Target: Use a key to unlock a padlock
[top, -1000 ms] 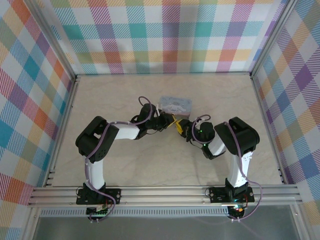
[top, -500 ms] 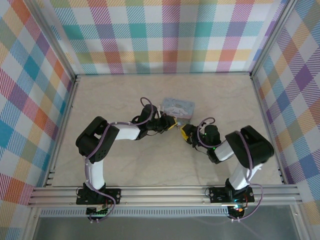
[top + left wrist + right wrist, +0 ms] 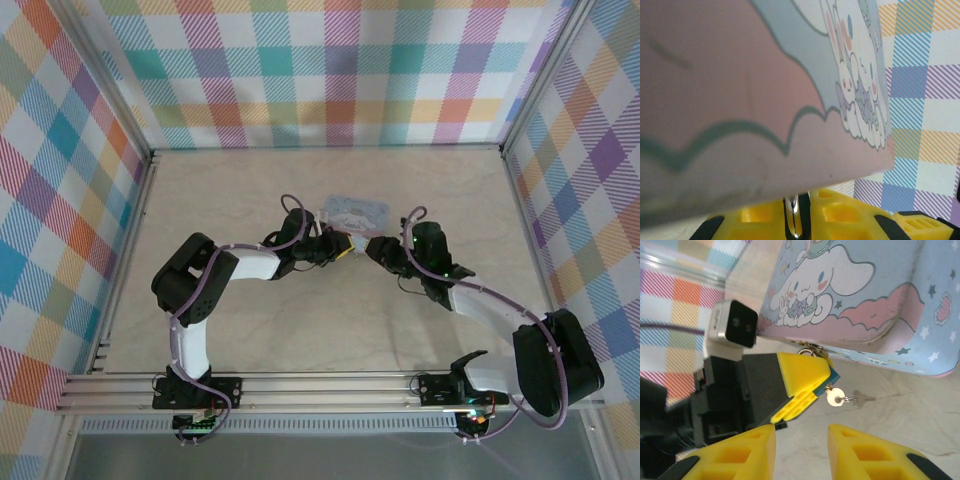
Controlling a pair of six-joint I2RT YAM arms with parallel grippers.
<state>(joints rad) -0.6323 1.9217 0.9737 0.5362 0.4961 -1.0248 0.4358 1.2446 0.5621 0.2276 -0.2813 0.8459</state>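
The left fingers (image 3: 802,371) are clamped on the padlock (image 3: 832,376), which hangs at the near edge of the tin (image 3: 850,300) at mid-tabletop (image 3: 250,190). A key (image 3: 862,399) on a ring sits just beside it. The right fingers (image 3: 862,452) stand apart and empty near the key. Since a second ago the right arm (image 3: 480,305) has swung its elbow toward the near right corner.

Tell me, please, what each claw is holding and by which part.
The left claw grips the padlock by its body, beside the tin; the right claw is open and holds nothing.
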